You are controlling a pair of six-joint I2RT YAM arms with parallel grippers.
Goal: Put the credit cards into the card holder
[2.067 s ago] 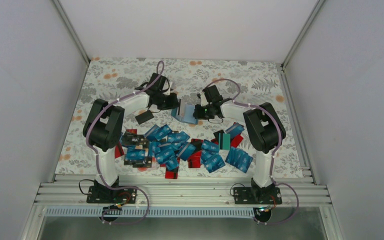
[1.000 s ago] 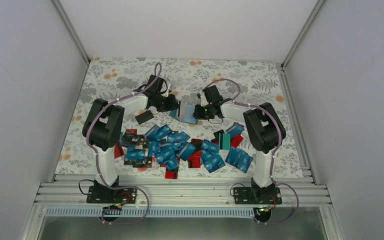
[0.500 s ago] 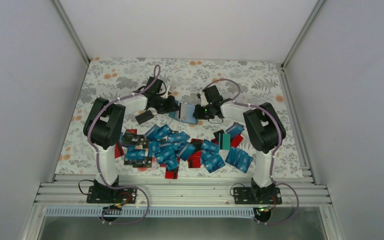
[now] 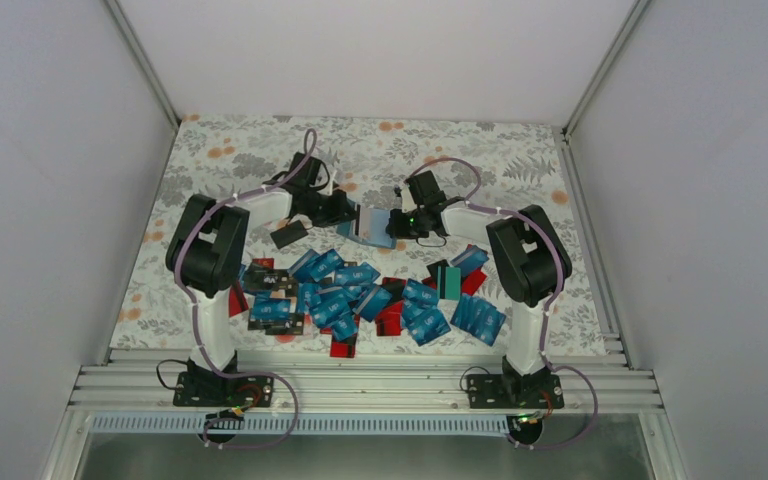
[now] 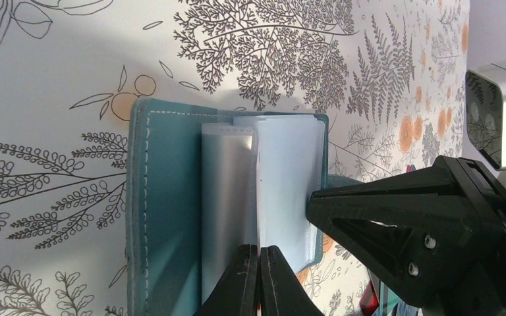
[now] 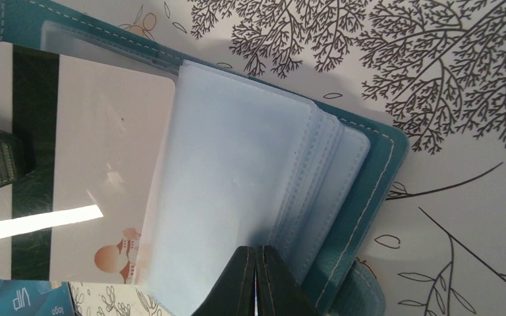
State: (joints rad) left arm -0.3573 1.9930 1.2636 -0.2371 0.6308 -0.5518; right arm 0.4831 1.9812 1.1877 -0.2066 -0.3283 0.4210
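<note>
Pinching one pale card (image 6: 92, 164), the left claw (image 5: 258, 280) is holding its edge under a sleeve of the single open holder (image 6: 362, 217) mid-table. The right claw (image 6: 255, 280), pressed together, is resting on the sleeves. Loose cards (image 4: 360, 295) are lying nearer, too overlapped to count.

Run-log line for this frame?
left gripper: shut on card | card: partly in card holder | right gripper: shut on card holder

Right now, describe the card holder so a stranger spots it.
Past the credit cards heaped on the floral table, look between the left gripper and right gripper. The card holder is open there: teal, stitched, with clear sleeves, unlike the cards.
</note>
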